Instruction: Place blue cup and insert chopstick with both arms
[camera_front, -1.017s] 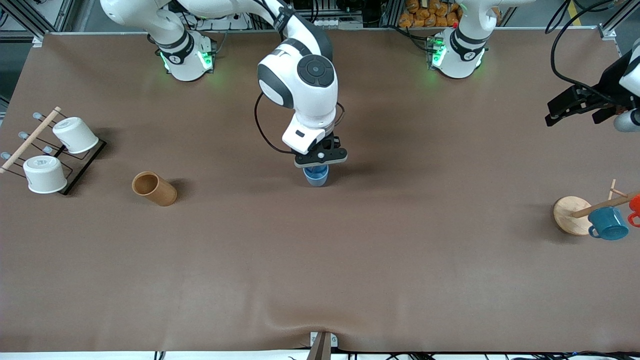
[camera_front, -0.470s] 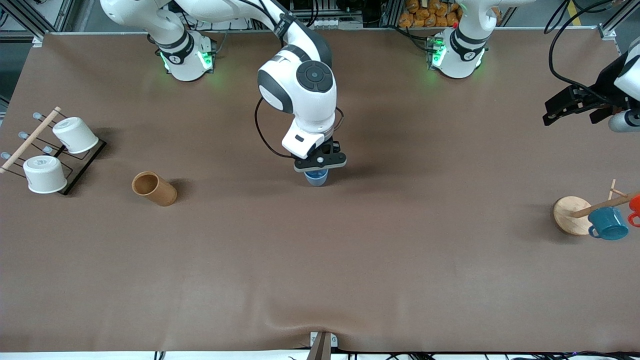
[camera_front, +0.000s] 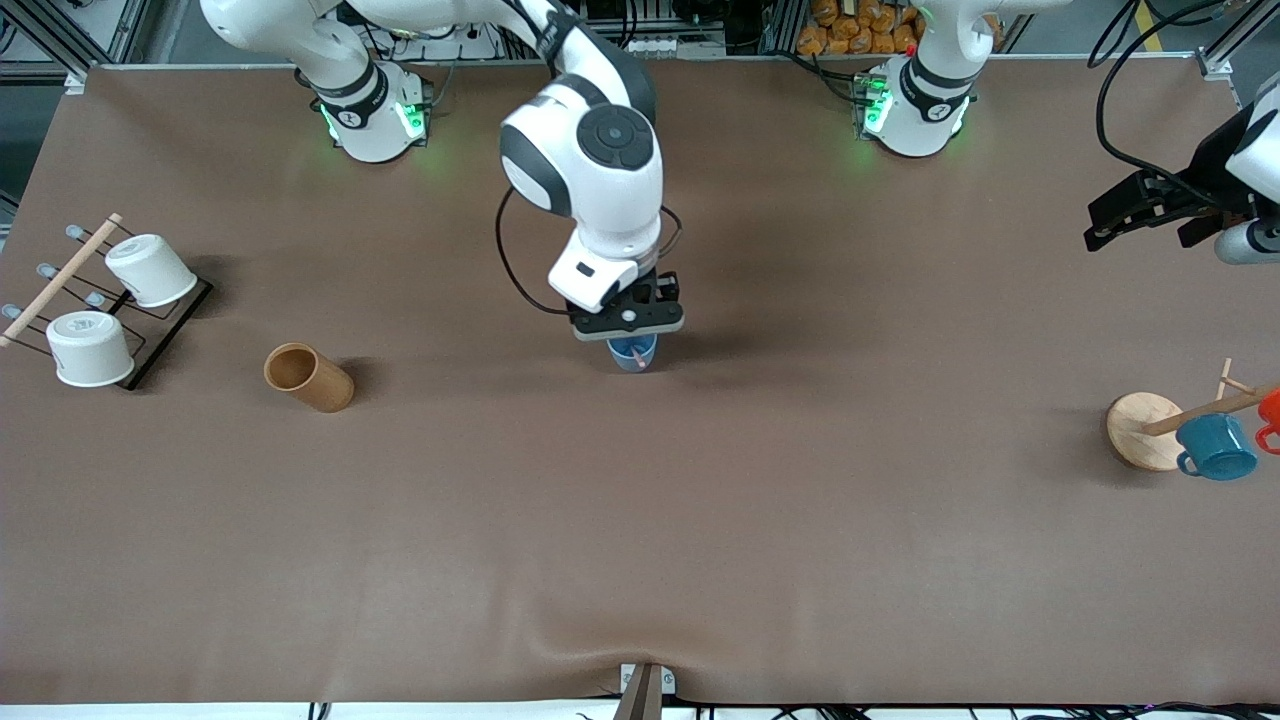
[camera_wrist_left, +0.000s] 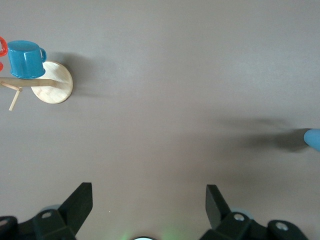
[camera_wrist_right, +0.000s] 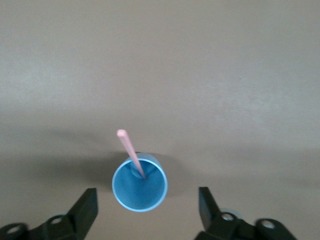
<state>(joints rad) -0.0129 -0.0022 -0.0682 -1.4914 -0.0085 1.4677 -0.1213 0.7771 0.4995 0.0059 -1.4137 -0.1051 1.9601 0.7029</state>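
Note:
The blue cup (camera_front: 633, 354) stands upright at the middle of the table, also in the right wrist view (camera_wrist_right: 139, 185). The pale-pink chopstick (camera_wrist_right: 130, 152) leans inside it, its tip above the rim (camera_front: 640, 360). My right gripper (camera_front: 628, 335) is open and empty, up above the cup, its fingers (camera_wrist_right: 86, 205) clear of it on either side. My left gripper (camera_front: 1105, 230) is open and empty, high over the left arm's end of the table; its fingers (camera_wrist_left: 80, 200) show in the left wrist view, with an edge of the cup (camera_wrist_left: 313, 138).
A brown cylinder (camera_front: 308, 377) lies toward the right arm's end, beside a black wire rack (camera_front: 165, 325) with two white cups (camera_front: 150, 270). A wooden mug stand (camera_front: 1145, 430) with a teal mug (camera_front: 1215, 447) and an orange one stands at the left arm's end.
My right gripper has risen from the cup and drawn back toward its base, so the chopstick in the cup now shows. The left arm has barely moved.

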